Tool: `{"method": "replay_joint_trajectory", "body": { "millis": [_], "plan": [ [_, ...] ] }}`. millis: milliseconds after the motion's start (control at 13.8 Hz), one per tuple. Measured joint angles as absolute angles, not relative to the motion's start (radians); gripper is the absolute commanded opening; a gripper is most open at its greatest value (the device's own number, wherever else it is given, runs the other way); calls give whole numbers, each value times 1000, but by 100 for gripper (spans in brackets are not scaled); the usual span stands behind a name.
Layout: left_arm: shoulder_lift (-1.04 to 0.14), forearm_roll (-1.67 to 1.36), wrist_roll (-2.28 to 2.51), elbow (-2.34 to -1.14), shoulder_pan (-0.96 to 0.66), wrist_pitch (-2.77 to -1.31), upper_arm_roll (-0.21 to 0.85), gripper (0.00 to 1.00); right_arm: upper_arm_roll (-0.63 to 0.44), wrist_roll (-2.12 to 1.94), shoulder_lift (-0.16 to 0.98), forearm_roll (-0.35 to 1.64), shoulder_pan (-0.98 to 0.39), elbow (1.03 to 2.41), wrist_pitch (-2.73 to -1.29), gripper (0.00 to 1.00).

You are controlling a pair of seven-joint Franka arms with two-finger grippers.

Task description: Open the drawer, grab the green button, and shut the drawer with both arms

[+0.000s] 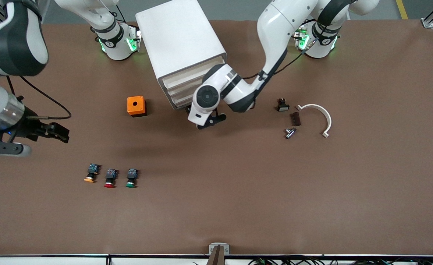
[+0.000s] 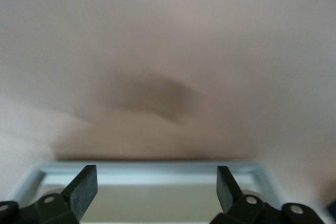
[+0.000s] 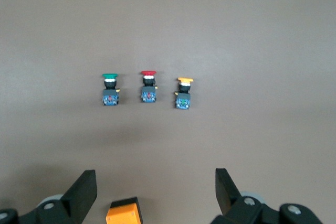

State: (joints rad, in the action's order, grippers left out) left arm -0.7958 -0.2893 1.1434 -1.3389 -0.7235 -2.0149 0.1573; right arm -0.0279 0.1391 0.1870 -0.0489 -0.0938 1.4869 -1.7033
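Note:
The white three-drawer cabinet (image 1: 181,40) stands near the arms' bases, all drawers shut. Its third drawer (image 1: 181,96) is partly hidden by the left arm's wrist. My left gripper (image 1: 210,121) (image 2: 156,187) is open right at the cabinet's front, low down, with a drawer's pale rim (image 2: 152,169) between its fingers; which drawer it is I cannot tell. The green button (image 1: 131,178) (image 3: 109,89) lies on the table beside a red-capped one (image 1: 109,179) and a yellow-orange one (image 1: 91,173). My right gripper (image 1: 60,133) (image 3: 156,190) hangs open and empty over the table at the right arm's end.
An orange box (image 1: 137,106) (image 3: 123,212) sits beside the cabinet. Toward the left arm's end lie a small black part (image 1: 283,106), a brown block (image 1: 295,118), a metal piece (image 1: 290,132) and a white curved piece (image 1: 327,114).

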Motion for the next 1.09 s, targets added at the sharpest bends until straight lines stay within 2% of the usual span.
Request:
{"method": "replay_joint_trajectory", "body": {
  "millis": [509,873,1091],
  "plan": [
    [-547,-203,1099,-1331,-304,-1868,148,100,59,135,58,-48,51,1488,-1612,100],
    [-441,32,885,-1334,-197,-1745,147,100,50,133,50,-48,43,1470,-1577,100],
    [-362,62,708,-1334,-120,-1672,146,100,50,132,46,-48,38,1452,-1578,100]
  ]
}}
